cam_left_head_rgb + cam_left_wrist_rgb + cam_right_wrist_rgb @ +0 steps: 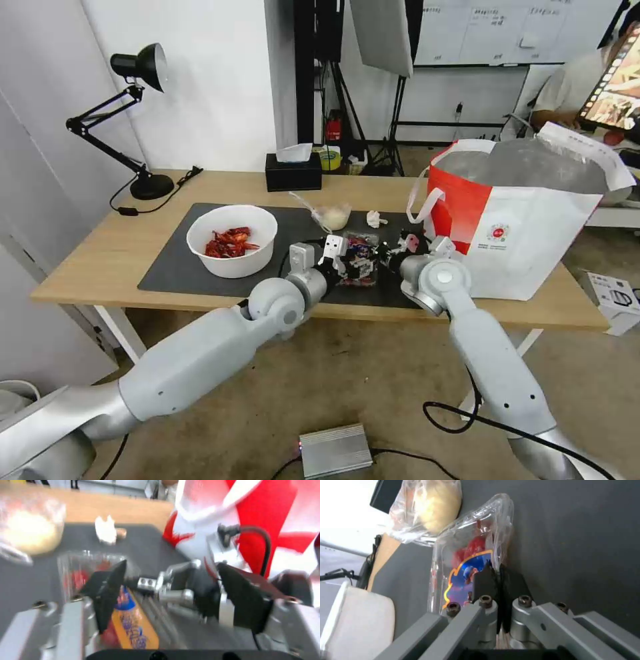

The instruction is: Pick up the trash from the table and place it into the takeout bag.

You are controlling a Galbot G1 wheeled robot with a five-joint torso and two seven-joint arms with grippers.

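We are on the tray [361,259], thin clear hinged plastic with red bits and a glossy label, lying on the mat near the tabletop's [100,257] front edge beside the bag [527,233]. Our right claw [500,578] pinches its rim nearly closed; our left claw [166,590] gapes wide, holding nothing. Next comes a gentle lift over the bag's soft foil-lined mouth.

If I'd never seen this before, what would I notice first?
Probably the two silver arms meeting over the clear plastic tray near the table's front edge. The right gripper is pinched shut on the tray's edge, and the left gripper is open at it from the other side. After that, the big red and white takeout bag on the right and the white bowl of red shells on the left.
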